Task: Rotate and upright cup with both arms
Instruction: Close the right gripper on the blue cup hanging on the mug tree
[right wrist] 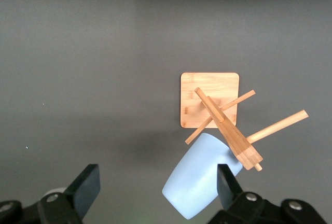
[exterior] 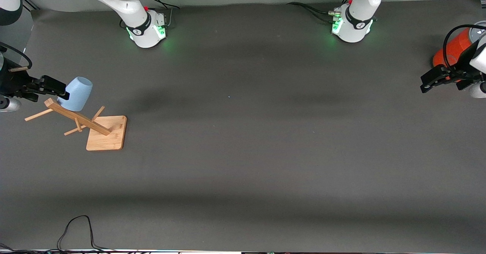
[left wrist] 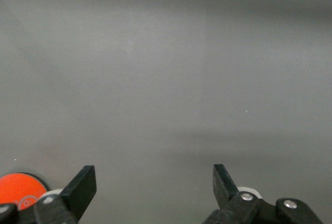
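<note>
I see the cup [exterior: 77, 93] hung on the wooden rack [exterior: 89, 123], tilted, just off the right end effector [exterior: 60, 89], spread wide. Left end effector [exterior: 436, 79] wide, waiting by the orange canister [exterior: 452, 51].

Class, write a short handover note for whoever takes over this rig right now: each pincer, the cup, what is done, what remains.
Right pincer: open, beside the cup, not gripping it.
Left pincer: open, empty, waiting at its end of the table by the orange canister.
Cup: hung on a peg of the wooden rack, mouth tilted downward in the front view.
Done: approach only.
Left: grasp, lift off, rotate between arms, stand upright.
</note>
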